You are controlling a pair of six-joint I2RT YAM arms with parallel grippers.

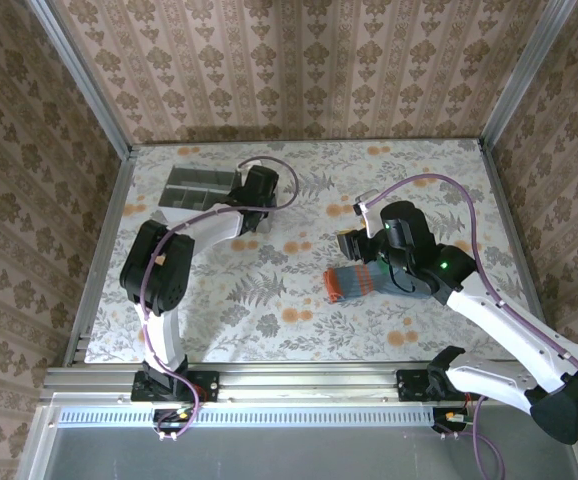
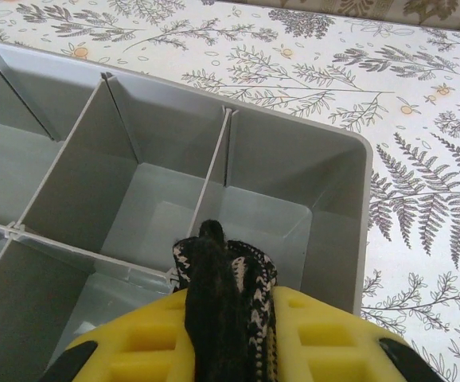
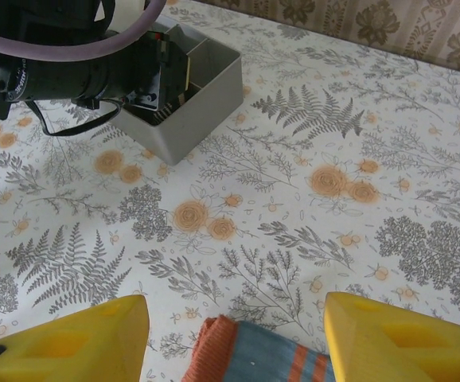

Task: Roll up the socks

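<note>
Yellow left gripper (image 2: 226, 310) clamped on black-and-cream sock (image 2: 214, 267), mostly hidden in its grip, above tray (image 2: 359, 207); right gripper (image 3: 234, 309) open over teal sock (image 3: 254, 360), cut off at bottom edge.

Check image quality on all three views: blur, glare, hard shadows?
Top external: even diffuse light, only soft shadows on the tablecloth, no glare. Left wrist: tray dividers sharp, the black-and-cream sock near the lens dark, little detail. Right wrist: tablecloth print crisp, yellow fingers and the teal-grey sock cut off by the bottom edge.

A black-and-cream sock (image 2: 218, 306), a teal-and-orange sock (image 3: 255, 360), a grey tray (image 2: 278, 159).
</note>
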